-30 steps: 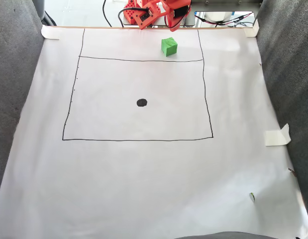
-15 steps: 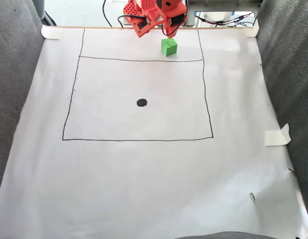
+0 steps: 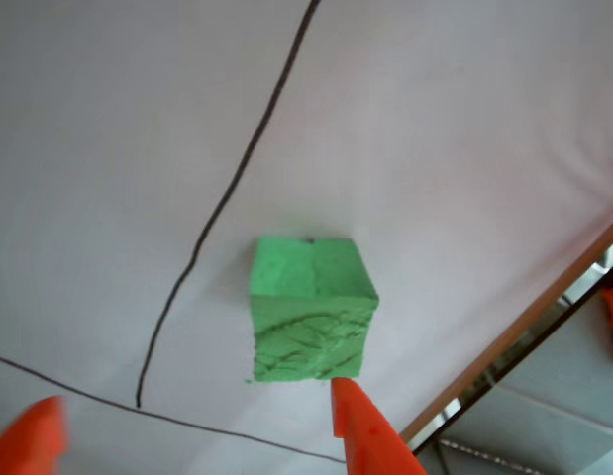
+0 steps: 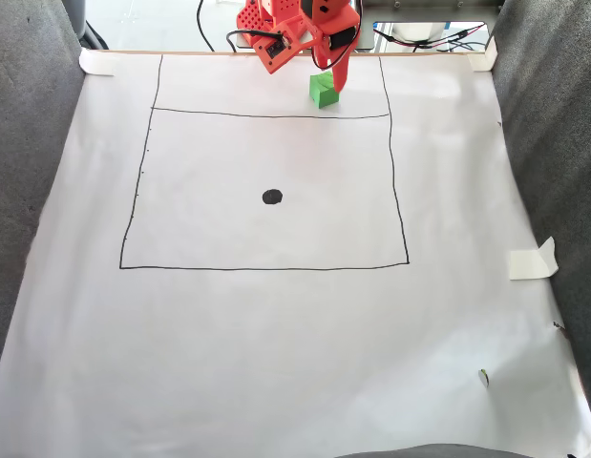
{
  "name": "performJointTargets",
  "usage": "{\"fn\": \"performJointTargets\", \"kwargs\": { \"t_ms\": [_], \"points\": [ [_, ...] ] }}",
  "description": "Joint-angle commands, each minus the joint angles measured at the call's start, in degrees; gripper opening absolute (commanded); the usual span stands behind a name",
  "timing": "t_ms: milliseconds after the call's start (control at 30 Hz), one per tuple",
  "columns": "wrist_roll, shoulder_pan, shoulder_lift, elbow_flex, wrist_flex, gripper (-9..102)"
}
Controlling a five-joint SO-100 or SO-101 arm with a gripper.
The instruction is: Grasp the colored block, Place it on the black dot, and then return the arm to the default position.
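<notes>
Reaching for the green block (image 3: 311, 307)

Pincer (image 3: 202, 426) spread wide and empty, one finger beside the block; it should straddle it, then close.

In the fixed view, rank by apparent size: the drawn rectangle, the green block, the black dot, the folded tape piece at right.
1. Drawn rectangle
2. Tape piece
3. Green block, partly covered by the hand, so its rank against the tape is unsure
4. Black dot
</notes>
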Motion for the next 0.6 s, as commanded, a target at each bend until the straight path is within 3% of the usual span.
{"fn": "performJointTargets", "kwargs": {
  "t_ms": [0, 567],
  "points": [
    [-0.88, -0.44, 0.09, 0.18, 0.18, 42],
    [-2.02, -2.02, -0.09, 2.72, 1.05, 44]
  ]
}}
